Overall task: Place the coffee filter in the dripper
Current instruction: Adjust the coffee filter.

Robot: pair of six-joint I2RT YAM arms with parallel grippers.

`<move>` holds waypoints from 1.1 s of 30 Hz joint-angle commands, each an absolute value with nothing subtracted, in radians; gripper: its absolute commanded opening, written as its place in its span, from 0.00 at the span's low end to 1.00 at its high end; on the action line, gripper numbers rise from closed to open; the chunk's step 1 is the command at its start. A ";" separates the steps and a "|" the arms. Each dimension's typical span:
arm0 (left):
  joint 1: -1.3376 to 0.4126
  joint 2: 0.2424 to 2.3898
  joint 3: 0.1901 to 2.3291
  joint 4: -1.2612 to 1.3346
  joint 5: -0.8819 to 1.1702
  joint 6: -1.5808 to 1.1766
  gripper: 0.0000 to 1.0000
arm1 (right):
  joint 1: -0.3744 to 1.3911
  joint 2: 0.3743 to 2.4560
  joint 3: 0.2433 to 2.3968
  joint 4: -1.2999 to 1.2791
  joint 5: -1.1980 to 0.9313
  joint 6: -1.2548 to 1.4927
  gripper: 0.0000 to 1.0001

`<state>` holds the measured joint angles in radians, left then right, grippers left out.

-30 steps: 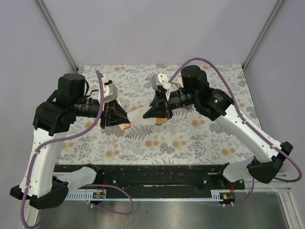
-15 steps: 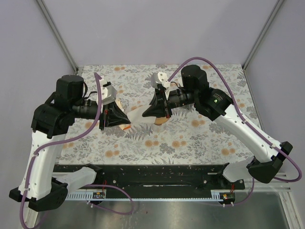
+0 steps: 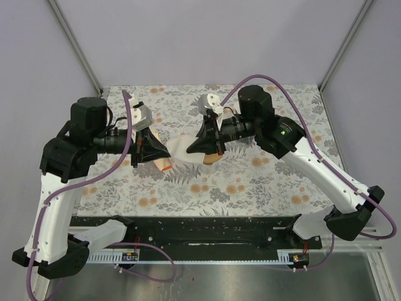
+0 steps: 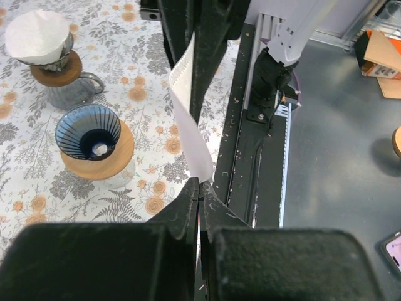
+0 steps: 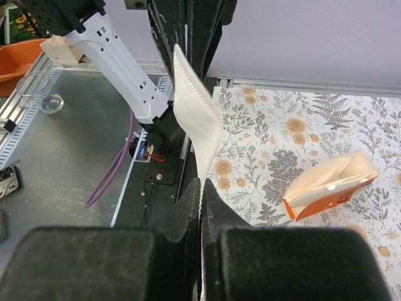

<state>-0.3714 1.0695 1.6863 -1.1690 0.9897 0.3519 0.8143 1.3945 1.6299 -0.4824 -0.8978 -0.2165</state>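
Observation:
A white coffee filter hangs flat above the floral table, stretched between both grippers. My left gripper is shut on one edge of the filter. My right gripper is shut on the opposite edge of the filter. From above, the left gripper and right gripper face each other tip to tip. The dripper, blue ribbed glass on a wooden ring, stands empty on the table to the left in the left wrist view. The arms hide it from above.
A second dripper holding a white filter sits on a glass server beyond the blue one. An orange filter packet lies open on the table under the grippers. A black rail runs along the table's near edge.
The left gripper's jaws have closed onto the filter's edge. It has barely moved, and the right gripper has held still.

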 commanded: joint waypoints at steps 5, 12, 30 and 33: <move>-0.356 1.054 1.695 -1.031 0.884 0.215 0.00 | 0.808 1.399 1.618 -0.396 -0.841 -0.160 0.00; -0.356 1.058 1.667 -0.997 0.759 0.178 0.00 | 0.807 1.407 1.615 -0.376 -0.854 -0.143 0.00; -0.356 1.065 1.667 -1.003 0.968 0.199 0.04 | 0.807 1.394 1.601 -0.368 -0.923 -0.176 0.00; -0.357 1.065 1.660 -1.003 0.985 0.195 0.11 | 0.805 1.394 1.601 -0.365 -0.923 -0.178 0.00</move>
